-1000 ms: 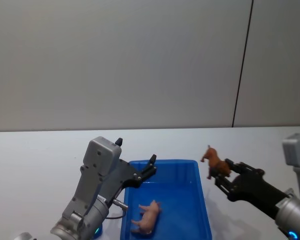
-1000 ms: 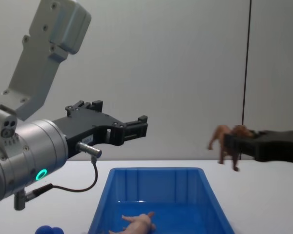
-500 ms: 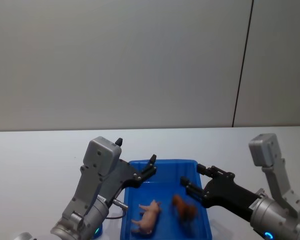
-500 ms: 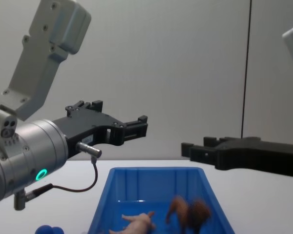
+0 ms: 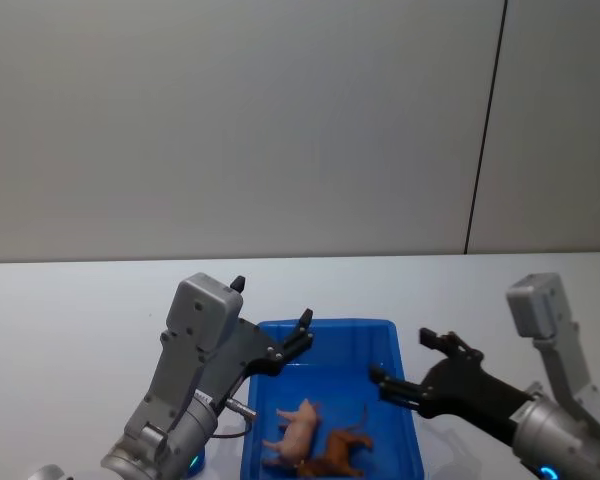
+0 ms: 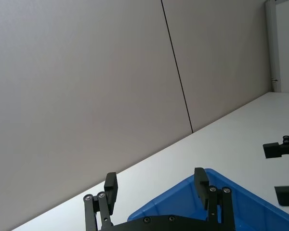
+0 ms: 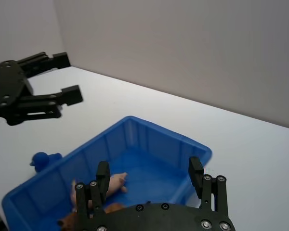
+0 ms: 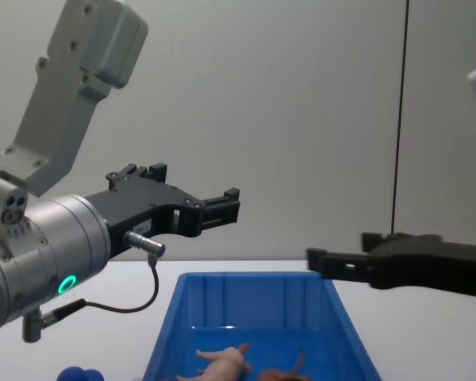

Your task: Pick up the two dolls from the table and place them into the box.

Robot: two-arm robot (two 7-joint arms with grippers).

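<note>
No writing can be read anywhere in these views — no label, brand, number or sign.
</note>
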